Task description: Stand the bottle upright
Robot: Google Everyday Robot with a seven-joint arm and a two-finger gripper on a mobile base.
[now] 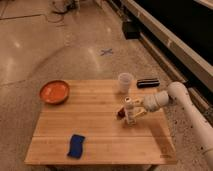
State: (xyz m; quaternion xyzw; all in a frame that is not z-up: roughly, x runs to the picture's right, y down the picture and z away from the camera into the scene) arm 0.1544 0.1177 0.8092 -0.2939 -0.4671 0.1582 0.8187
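Observation:
My gripper's fingers are white. They are above the wooden table [90, 125], right of centre. My gripper [135, 113] reaches in from the right on a white arm and is slightly open. A small dark red tapered object [120, 114] lies just left of the gripper's fingers.
A translucent white cup [125, 82] stands at the table's far edge behind the gripper, with a black flat object [148, 82] to its right. An orange bowl [54, 92] sits at the far left. A blue sponge [76, 145] lies near the front left.

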